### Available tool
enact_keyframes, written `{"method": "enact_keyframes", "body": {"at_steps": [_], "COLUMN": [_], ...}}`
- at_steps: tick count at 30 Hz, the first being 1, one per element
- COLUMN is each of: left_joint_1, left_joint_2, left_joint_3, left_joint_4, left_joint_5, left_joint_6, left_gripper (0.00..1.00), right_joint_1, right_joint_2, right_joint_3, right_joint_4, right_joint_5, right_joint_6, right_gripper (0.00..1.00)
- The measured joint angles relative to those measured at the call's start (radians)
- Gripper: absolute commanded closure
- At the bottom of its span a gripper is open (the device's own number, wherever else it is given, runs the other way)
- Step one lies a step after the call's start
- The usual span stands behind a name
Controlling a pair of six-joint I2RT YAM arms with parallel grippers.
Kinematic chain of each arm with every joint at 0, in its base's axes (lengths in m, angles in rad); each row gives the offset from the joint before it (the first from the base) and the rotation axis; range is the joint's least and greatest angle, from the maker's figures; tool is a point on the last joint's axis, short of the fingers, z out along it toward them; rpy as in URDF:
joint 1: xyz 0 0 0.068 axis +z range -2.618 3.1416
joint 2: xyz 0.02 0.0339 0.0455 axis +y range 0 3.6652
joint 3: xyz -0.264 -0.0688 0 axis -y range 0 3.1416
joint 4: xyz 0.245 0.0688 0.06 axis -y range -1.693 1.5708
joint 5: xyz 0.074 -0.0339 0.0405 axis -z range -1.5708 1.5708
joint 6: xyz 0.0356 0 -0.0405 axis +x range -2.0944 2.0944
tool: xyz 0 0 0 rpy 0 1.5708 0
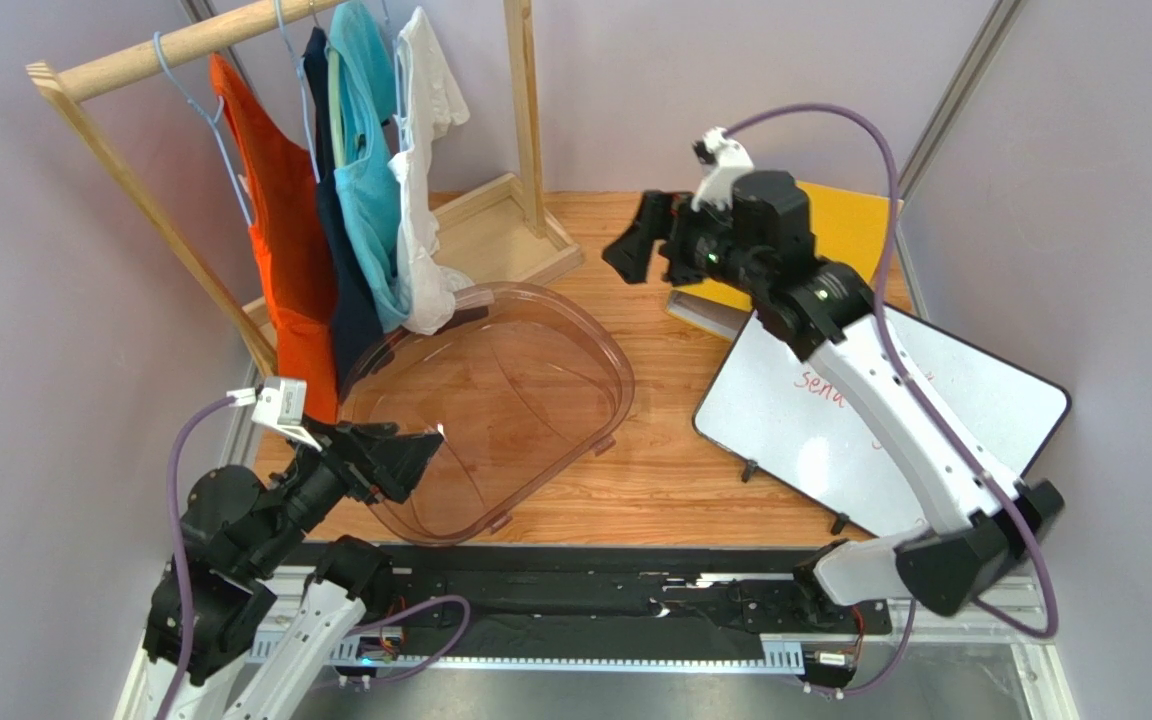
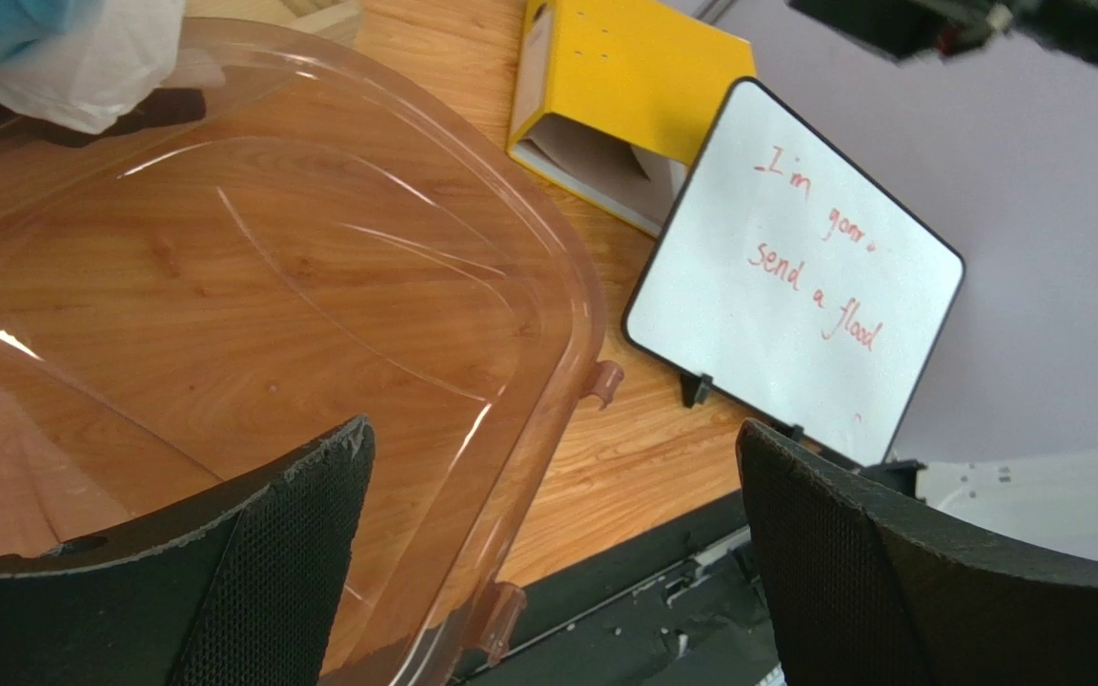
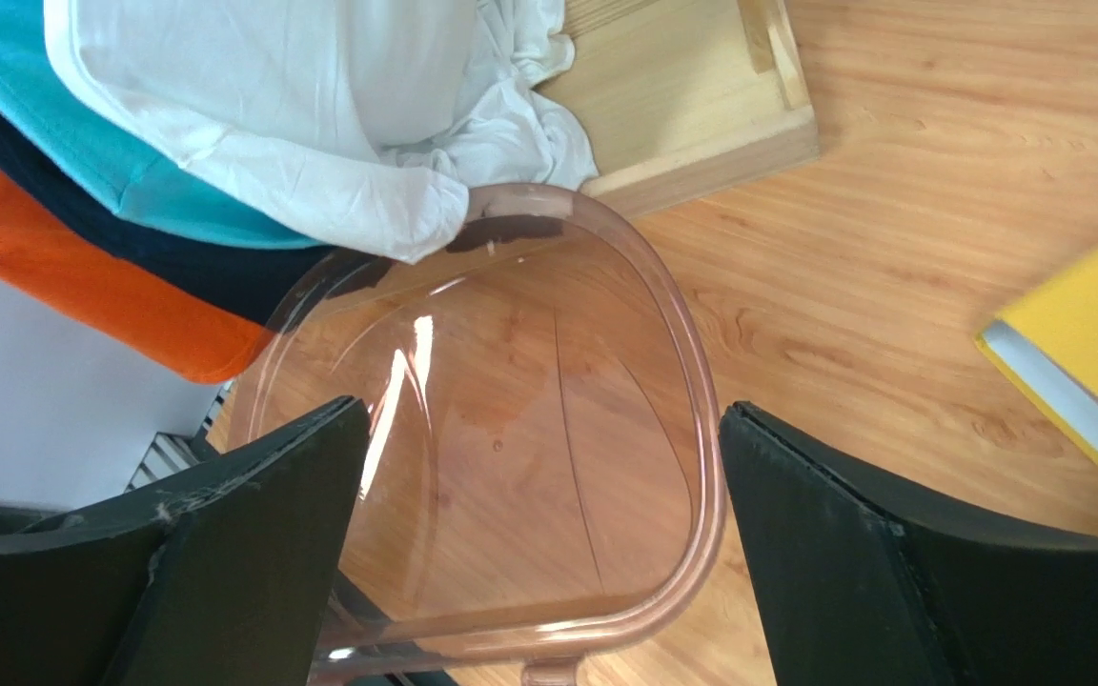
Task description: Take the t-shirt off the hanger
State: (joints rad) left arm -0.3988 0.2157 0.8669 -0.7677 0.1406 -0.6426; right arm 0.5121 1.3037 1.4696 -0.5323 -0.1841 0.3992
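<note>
Up in the upper left hang an orange t-shirt [image 1: 285,225], a navy t-shirt [image 1: 357,348], a turquoise t-shirt [image 1: 369,195] and a white t-shirt [image 1: 432,105]. The tub [image 1: 624,383] is clear pinkish-brown, the binder [image 1: 860,225] yellow, and the whiteboard [image 1: 778,428] white with red handwriting.

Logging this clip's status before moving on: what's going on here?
Nothing is being handled yet. The left end effector hovers open and empty over the near rim of the clear tub. The right end effector hangs open above the table, facing the wooden rack. The orange shirt, navy shirt, teal shirt and white shirt all hang on it; none has been taken off.
</note>
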Motion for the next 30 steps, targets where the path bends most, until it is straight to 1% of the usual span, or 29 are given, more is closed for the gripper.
{"method": "enact_keyframes", "body": {"at_steps": [3, 8, 11, 13, 16, 22, 25, 28, 29, 30], "left_joint_1": [0.0, 0.0, 0.0, 0.0, 0.0, 0.0, 0.0, 0.0, 0.0, 0.0], "left_joint_2": [-0.035, -0.034, -0.038, -0.051, -0.087, -0.1, -0.1, -0.1, -0.1, -0.1], "left_joint_3": [-0.008, -0.003, 0.015, 0.023, 0.041, 0.125, 0.156, 0.171, 0.173, 0.175], "left_joint_4": [-0.013, -0.079, -0.128, -0.146, -0.173, -0.21, -0.214, -0.219, -0.22, -0.222], "left_joint_5": [0.035, 0.044, 0.037, 0.034, 0.032, 0.029, 0.031, 0.031, 0.03, 0.03], "left_joint_6": [-0.002, 0.002, -0.003, -0.008, -0.018, -0.025, -0.025, -0.026, -0.026, -0.026], "left_gripper": [0.02, 0.04, 0.05, 0.06, 0.08, 0.12, 0.14, 0.16, 0.17, 0.17], "right_joint_1": [0.063, 0.17, 0.235, 0.269, 0.319, 0.39, 0.401, 0.397, 0.395, 0.394], "right_joint_2": [0.154, 0.441, 0.636, 0.731, 0.803, 0.892, 0.929, 0.97, 0.983, 0.995], "right_joint_3": [0.177, 0.545, 0.816, 0.928, 0.966, 0.982, 0.988, 1.011, 1.014, 1.015], "right_joint_4": [0.002, 0.027, 0.044, 0.07, 0.126, 0.226, 0.267, 0.298, 0.31, 0.315], "right_joint_5": [0.042, 0.124, 0.169, 0.185, 0.208, 0.265, 0.278, 0.289, 0.292, 0.295], "right_joint_6": [-0.004, -0.007, -0.008, -0.008, -0.008, -0.016, -0.017, -0.015, -0.014, -0.013], "right_gripper": [0.07, 0.16, 0.16, 0.16, 0.16, 0.27, 0.3, 0.39, 0.45, 0.49]}}
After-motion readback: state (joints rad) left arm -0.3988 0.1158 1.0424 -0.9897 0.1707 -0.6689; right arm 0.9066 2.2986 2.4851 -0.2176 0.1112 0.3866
